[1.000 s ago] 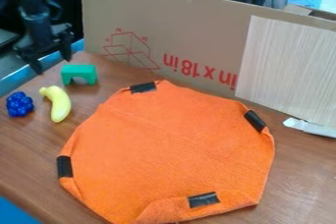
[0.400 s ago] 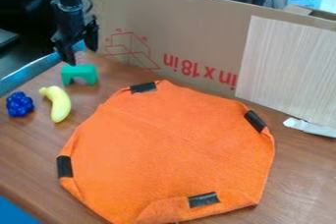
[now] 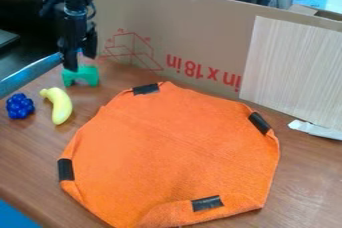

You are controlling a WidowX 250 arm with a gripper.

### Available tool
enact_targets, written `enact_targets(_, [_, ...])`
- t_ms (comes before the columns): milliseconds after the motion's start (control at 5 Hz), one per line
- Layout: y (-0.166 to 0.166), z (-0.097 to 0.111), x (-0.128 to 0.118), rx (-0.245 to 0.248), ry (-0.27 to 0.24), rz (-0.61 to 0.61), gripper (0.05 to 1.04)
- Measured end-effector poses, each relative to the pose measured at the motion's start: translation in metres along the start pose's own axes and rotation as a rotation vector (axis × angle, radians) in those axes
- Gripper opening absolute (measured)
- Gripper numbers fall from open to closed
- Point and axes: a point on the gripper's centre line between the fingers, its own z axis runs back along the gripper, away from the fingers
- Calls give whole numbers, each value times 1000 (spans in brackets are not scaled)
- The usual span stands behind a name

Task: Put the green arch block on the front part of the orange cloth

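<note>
Hanging at the upper left, the black gripper point(image 3: 80, 63) is over the green arch block point(image 3: 91, 75), its fingers parted with a gap between them. One fingertip overlaps the block's upper left part in the view; whether it touches the block, I cannot tell. The block stands on the brown wooden table point(image 3: 304, 172), near the foot of a big cardboard sheet point(image 3: 200, 27) with red print.

A yellow toy banana point(image 3: 61, 107) lies below the block, its stem end pointing to the upper left. Left of the banana is a bunch of dark blue toy grapes point(image 3: 20, 106), near it but apart. An orange cloth point(image 3: 174, 147) spreads across the middle, its folded edges bearing four pieces of black tape point(image 3: 207, 203). At the right, a pale wood-grained panel point(image 3: 294, 67) leans against the cardboard, and a whitish strip point(image 3: 315, 129) lies by its lower edge.
</note>
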Motion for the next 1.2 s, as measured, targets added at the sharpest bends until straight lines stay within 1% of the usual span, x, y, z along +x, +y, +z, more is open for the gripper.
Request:
enact_targets(200, [0,3,-4,37,3,49,1000])
enact_targets(400, [-2,6,-4,31,2,66,1000])
enact_targets(600, [0,-5,-6,50,5,80,1000])
enact_targets(800, [1,-6,-5,48,1,100,1000])
enact_targets(1000, [3,-12,-8,56,6,99,958])
enact_targets(1200, [7,-20,-11,62,5,94,679])
